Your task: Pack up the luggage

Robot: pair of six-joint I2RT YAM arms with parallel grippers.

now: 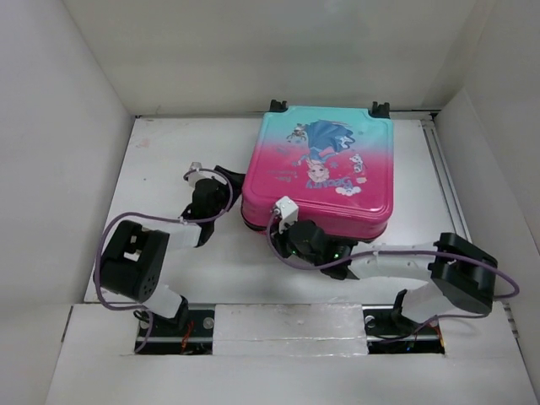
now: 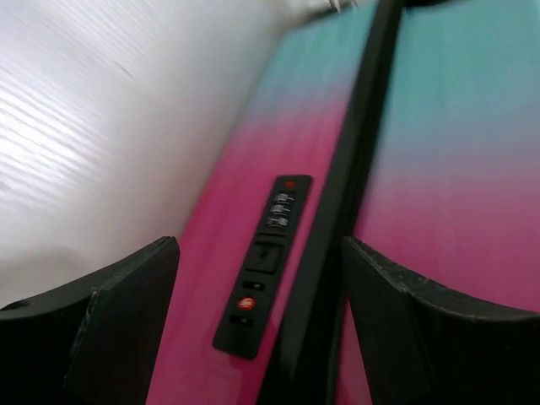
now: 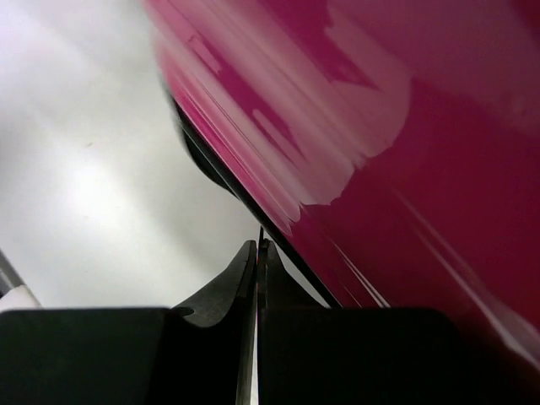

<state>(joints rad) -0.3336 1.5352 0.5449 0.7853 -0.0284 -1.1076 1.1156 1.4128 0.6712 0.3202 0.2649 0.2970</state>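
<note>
Our left tool (image 2: 257, 253), spread wide, likely steadies the pink-to-teal hard-shell suitcase (image 1: 325, 164) while our right tool (image 3: 257, 249), pinched closed, works its seam (image 3: 211, 164).

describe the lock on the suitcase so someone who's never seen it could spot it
The luggage lies flat and closed on the white table. On its pink side wall facing the left gripper, beside the black seam, sits a narrow black lock panel, the only part with number dials and a red button.
</note>
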